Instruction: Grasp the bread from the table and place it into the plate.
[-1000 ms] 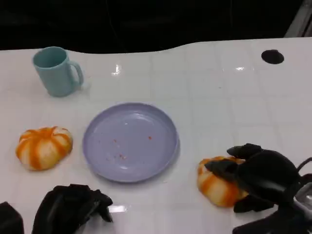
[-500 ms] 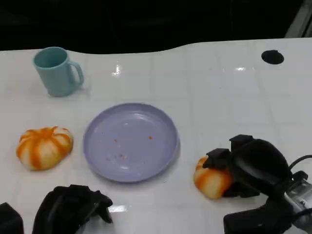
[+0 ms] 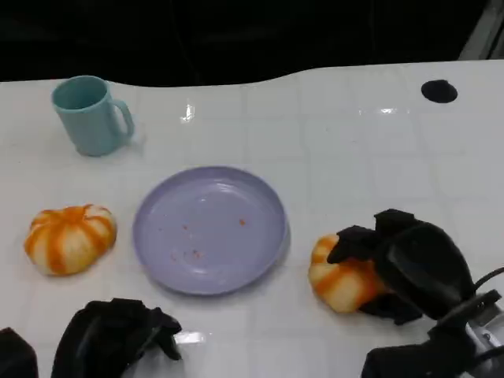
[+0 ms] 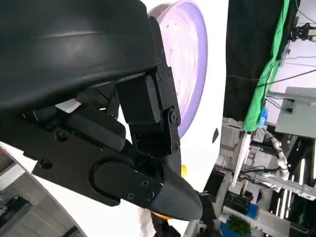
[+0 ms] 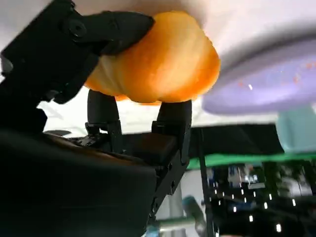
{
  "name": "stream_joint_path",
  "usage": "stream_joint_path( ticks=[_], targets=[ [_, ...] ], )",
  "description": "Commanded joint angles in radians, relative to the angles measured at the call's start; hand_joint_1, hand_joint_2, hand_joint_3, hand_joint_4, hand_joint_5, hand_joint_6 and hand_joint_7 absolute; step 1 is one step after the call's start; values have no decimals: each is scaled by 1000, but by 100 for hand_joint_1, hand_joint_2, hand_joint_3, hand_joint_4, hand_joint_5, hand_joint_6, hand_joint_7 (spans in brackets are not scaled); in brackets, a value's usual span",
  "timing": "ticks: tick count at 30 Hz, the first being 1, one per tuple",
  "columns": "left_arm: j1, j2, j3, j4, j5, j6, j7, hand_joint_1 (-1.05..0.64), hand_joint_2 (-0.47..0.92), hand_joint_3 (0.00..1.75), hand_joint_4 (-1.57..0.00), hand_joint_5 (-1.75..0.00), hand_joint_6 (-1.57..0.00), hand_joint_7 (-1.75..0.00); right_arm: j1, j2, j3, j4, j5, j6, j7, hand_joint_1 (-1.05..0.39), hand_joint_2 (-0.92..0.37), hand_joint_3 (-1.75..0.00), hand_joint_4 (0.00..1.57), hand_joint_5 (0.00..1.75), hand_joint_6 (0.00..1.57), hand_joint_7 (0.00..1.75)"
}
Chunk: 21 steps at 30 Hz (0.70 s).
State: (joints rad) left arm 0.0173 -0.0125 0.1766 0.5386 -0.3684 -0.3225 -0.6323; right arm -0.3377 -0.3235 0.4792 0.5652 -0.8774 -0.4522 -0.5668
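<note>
My right hand (image 3: pixel 405 264) grips an orange-and-white striped bread roll (image 3: pixel 340 279) just right of the lavender plate (image 3: pixel 209 228). In the right wrist view the black fingers (image 5: pixel 173 118) wrap around the roll (image 5: pixel 163 64), with the plate's rim (image 5: pixel 266 89) close beside it. A second striped roll (image 3: pixel 69 238) lies on the table left of the plate. My left hand (image 3: pixel 118 335) rests near the front edge below the plate, fingers curled in, holding nothing. The left wrist view shows that hand's shell (image 4: pixel 98 123) with the plate (image 4: pixel 190 64) beyond it.
A teal mug (image 3: pixel 90 115) stands at the back left of the white table (image 3: pixel 354 150). A black round hole (image 3: pixel 439 91) sits at the back right. The plate carries a few crumbs.
My right hand has closed around the roll and carried it slightly left, toward the plate. The left hand has not moved.
</note>
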Motion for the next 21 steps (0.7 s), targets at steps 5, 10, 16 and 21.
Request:
stream_joint_path(
  ticks=[5,10,16,21],
  targets=[
    [0,14,7,3,-2,1,5,-104,80,0,-78,-166,-157,-20,-5,69,-61,8,181,-116,19,-10,-16,-148,104,175,93,143],
    [1,13,4,3,1,-4,4,-104,80,0,-77,-166,-157,-19,-37,123,-70,22,232,-140,52,-7,-7,-162,106,175,88,164],
    [3,13,4,4,1,-4,3,-104,80,0,-77,-166,-157,-19,-107,179,-69,79,228,-142,44,-6,-5,-166,106,175,82,174],
    [8,14,2,2,2,-5,1,-104,80,0,-77,-166,-157,-19,-192,229,-47,171,184,-123,3,-6,-13,-159,102,175,78,175]
  ],
)
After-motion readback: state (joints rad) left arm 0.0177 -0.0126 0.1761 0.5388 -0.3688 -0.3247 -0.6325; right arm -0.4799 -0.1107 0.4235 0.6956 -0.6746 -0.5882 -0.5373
